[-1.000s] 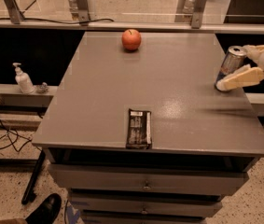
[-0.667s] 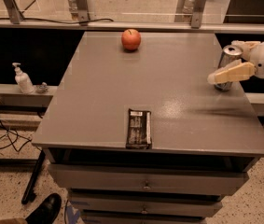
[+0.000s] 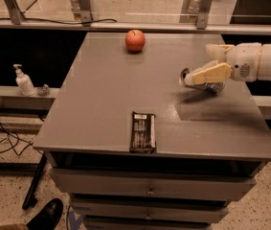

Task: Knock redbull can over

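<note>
The redbull can [image 3: 215,86] lies tipped on its side at the right of the grey table [image 3: 106,95], its shiny top [image 3: 184,75] facing left. My gripper [image 3: 197,63] reaches in from the right edge on a white arm [image 3: 262,63]. Its near cream finger [image 3: 209,74] lies across the can, and the far finger [image 3: 217,49] stands apart behind it. The jaws are open and hold nothing.
A red apple [image 3: 135,40] sits at the back middle of the table. A flat black snack bar [image 3: 142,131] lies near the front edge. Drawers sit under the table. A soap dispenser [image 3: 24,80] stands on a low shelf at the left.
My gripper has swept left across the table's right side. The can stood upright by the right edge before; now it lies tipped over further left under the near finger.
</note>
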Robot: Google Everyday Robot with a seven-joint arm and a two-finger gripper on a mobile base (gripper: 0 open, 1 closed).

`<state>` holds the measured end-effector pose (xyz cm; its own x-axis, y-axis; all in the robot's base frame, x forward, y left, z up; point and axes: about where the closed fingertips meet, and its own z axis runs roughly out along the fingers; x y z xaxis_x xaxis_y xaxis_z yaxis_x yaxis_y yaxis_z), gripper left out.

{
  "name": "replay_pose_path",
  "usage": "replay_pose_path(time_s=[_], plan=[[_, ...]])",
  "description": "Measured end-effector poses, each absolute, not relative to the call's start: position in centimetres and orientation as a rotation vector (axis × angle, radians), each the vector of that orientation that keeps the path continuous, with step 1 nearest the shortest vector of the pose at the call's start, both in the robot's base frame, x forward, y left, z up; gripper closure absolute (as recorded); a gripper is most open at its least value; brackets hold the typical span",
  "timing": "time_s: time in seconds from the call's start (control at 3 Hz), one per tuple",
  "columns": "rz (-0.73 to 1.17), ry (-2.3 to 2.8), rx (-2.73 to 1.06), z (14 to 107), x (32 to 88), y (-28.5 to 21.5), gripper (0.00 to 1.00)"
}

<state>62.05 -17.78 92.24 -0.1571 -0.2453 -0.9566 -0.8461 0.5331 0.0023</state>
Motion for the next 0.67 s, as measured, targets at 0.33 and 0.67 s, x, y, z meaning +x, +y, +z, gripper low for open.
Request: replay_pose_path(time_s=[0.33, 0.67], plan=[[0.745, 1.688, -0.971, 91.0, 61.3, -15.3, 0.0], [0.766, 1.698, -1.019, 89.5, 60.4, -14.0, 0.0]])
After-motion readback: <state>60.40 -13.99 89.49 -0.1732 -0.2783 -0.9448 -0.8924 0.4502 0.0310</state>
